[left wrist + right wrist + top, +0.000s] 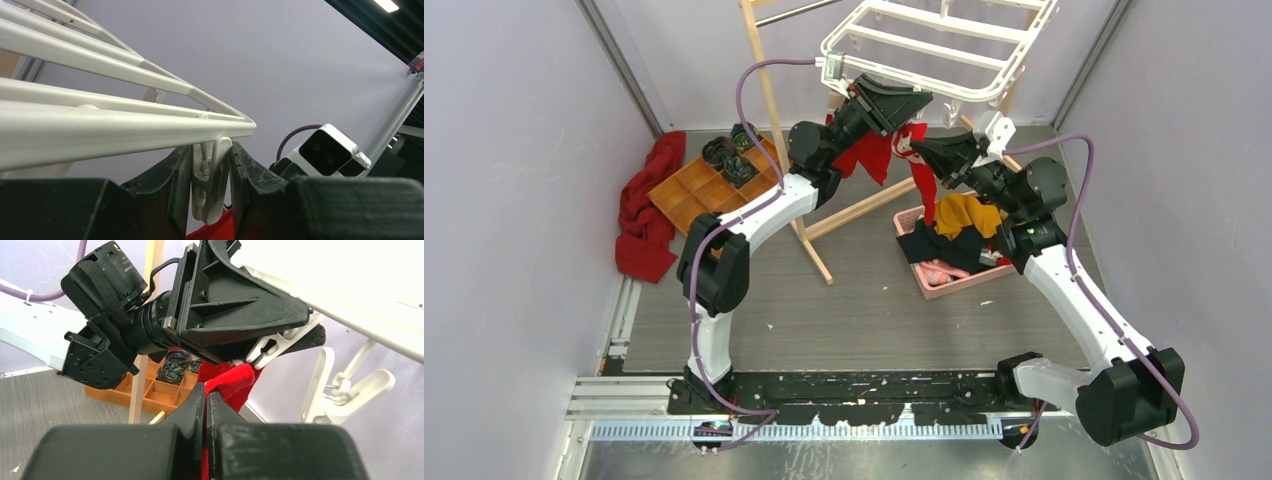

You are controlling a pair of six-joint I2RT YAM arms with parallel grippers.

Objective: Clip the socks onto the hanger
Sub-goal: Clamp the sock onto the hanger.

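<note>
The left gripper (211, 150) was raised under the near rail of the white hanger (100, 127), its fingers (172, 185) pressed against both sides of one dangling clip (212, 185). Just below that clip, the right gripper (206, 396) had its fingers closed on the top edge of a red sock (232, 382), which sat at the clip's lower end. Whether the cloth lay inside the clip's mouth could not be told. From above, the left gripper's black body covered the clip, and the sock's remaining length hung down between the two arms.

Two more clips (345, 385) hung free beside the right gripper. The slanted post of a wooden rack (769, 95) stood close to the left arm's forearm. Under the right arm sat a pink basket (949, 291) with a mustard garment (969, 213) on top. A compartment tray (694, 195) and a dark red cloth (646, 210) lay well to the left.
</note>
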